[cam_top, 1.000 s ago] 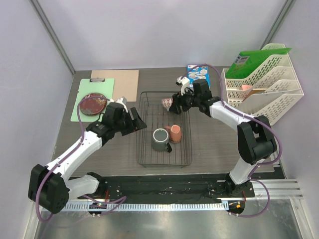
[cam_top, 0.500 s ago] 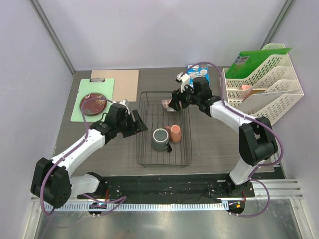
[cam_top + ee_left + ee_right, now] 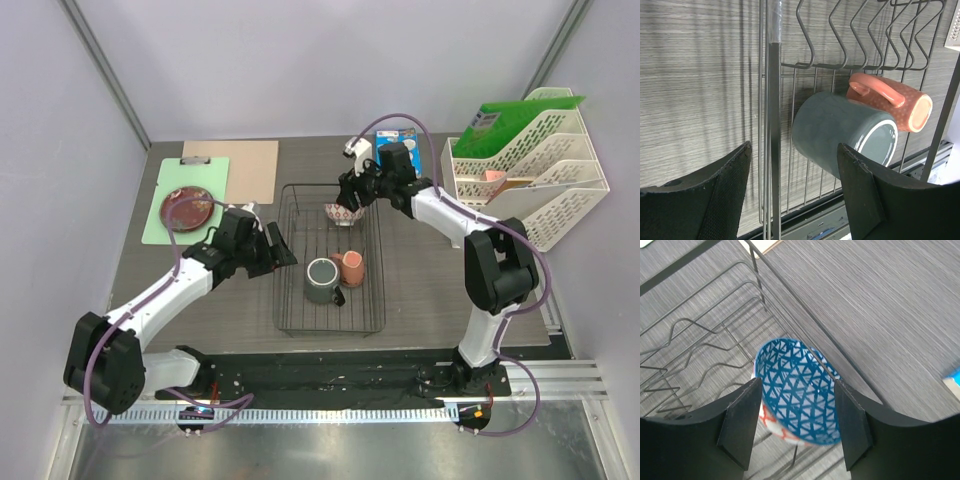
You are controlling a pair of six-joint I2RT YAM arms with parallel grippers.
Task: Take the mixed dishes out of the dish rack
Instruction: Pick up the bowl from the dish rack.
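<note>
The black wire dish rack (image 3: 330,318) lies mid-table. The red-white bowl, blue inside (image 3: 343,212) (image 3: 797,390), is at the rack's far end, tilted, with my right gripper (image 3: 347,203) (image 3: 797,384) part open around it, one finger at each side of its rim. The grey-green mug (image 3: 321,278) (image 3: 835,130) and the salmon-pink cup (image 3: 351,266) (image 3: 890,100) sit side by side in the rack. My left gripper (image 3: 280,250) (image 3: 795,192) is open over the rack's left rim (image 3: 773,100), short of the mug. The dark red plate (image 3: 186,208) rests on a green clipboard.
A green clipboard (image 3: 205,168) and a brown one (image 3: 250,165) lie at the back left. Behind the rack is a blue box (image 3: 398,140). The white tiered file tray (image 3: 530,180) holding a green packet (image 3: 510,120) stands at the right.
My right arm has swung its wrist back and turned, with the bowl between its fingers still tilted. My left gripper has stayed at the rack's left rim.
</note>
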